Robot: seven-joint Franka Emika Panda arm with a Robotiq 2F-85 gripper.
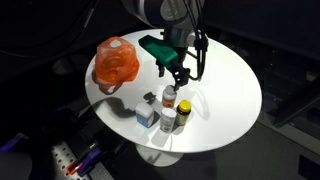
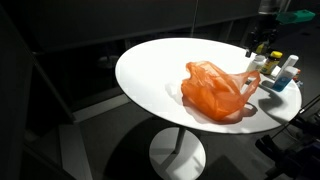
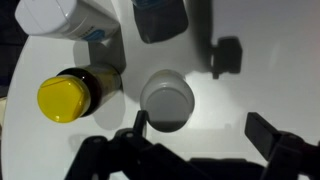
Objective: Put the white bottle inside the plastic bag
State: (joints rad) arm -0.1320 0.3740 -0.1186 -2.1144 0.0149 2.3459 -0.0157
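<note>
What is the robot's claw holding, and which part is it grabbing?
Nothing, as far as I can see. The claw is open and hangs over the white-capped bottle, with nothing pinched in it.

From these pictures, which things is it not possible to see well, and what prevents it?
- Mouth of the plastic bag: crumpled folds hide it in both exterior views.
- Label of the yellow-capped bottle: too small in an exterior view, and the wrist view looks down on the cap.
- The large white bottle: cut off by the top edge of the wrist view.
- Body of the white-capped bottle: hidden under its own cap in the wrist view.
</note>
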